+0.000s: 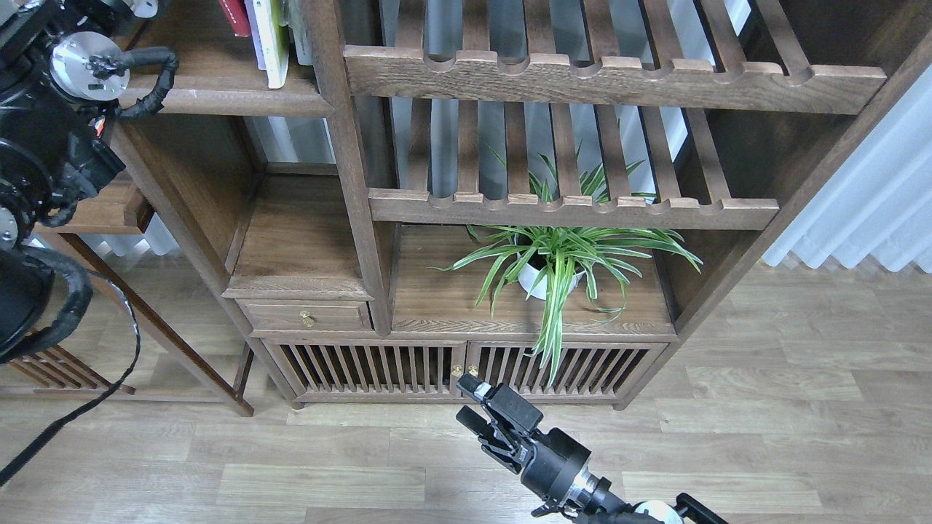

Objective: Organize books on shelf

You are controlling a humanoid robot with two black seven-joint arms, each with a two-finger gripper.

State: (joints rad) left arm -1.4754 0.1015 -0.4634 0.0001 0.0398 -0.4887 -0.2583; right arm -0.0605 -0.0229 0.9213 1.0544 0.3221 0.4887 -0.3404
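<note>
Pale wood-plank floor [764,437]. Large dark-brown bookcase [349,182] with slatted racks [575,211] (scalloped front rails) and slatted cabinet doors [364,367]. White curtain [866,211] hangs at right.

the shelf [218,91] lies bare left of the books [266,33] — though the left arm [65,109] crowds that corner. the post [342,145] walls off the right, just beside the books. the compartment below [298,240] stands open.
</note>
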